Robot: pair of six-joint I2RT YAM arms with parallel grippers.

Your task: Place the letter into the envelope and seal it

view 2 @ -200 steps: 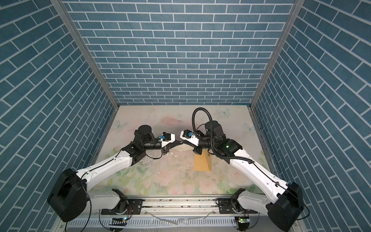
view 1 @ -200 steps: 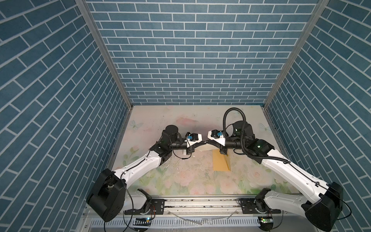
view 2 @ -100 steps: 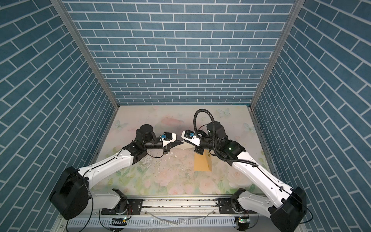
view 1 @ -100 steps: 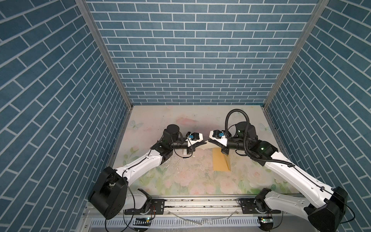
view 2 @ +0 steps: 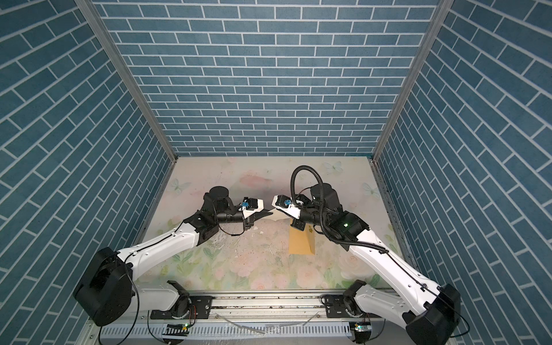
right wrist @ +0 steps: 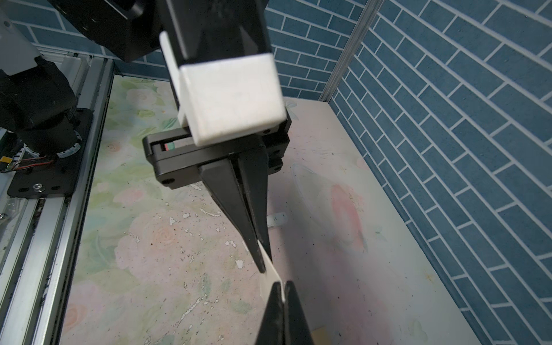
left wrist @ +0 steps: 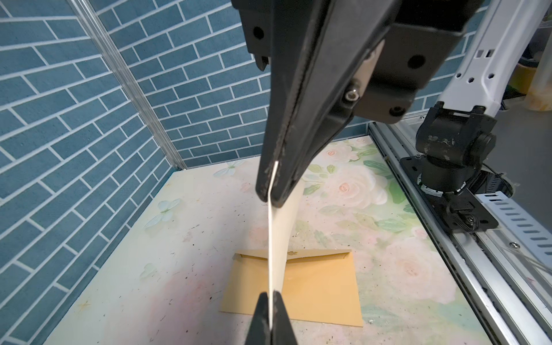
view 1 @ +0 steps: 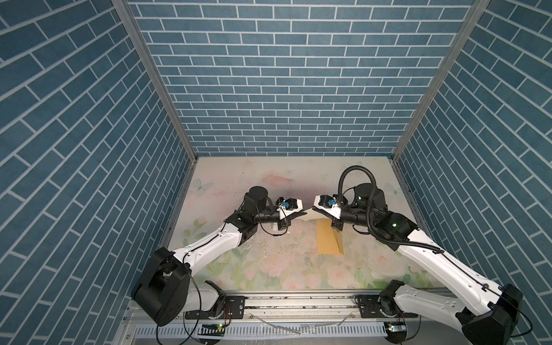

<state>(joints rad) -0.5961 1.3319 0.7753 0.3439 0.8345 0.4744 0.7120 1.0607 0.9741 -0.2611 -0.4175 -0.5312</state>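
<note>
Over the last second little had changed at the paper. The left gripper (left wrist: 270, 197) and the right gripper (left wrist: 270, 298) stayed shut on opposite ends of the letter (left wrist: 279, 233), holding it taut and clear of the table (view 1: 268, 268). The right arm and its gripper had drawn slightly outward, widening the gap between the grippers, and the left arm had shifted a little. The envelope (view 1: 328, 242) had not moved and lay flat at about 5 o'clock from the letter in both top views.

I judged insertion had not begun, since the sheet was still spanned between two grips rather than aimed at the opening.

The letter showed only its pale side and edge, so its print and folds were hidden. It also crossed the flap's tip, so I could not tell whether the flap was lifted. A small white stick (right wrist: 276, 219) was half hidden behind the left gripper's fingers.
</note>
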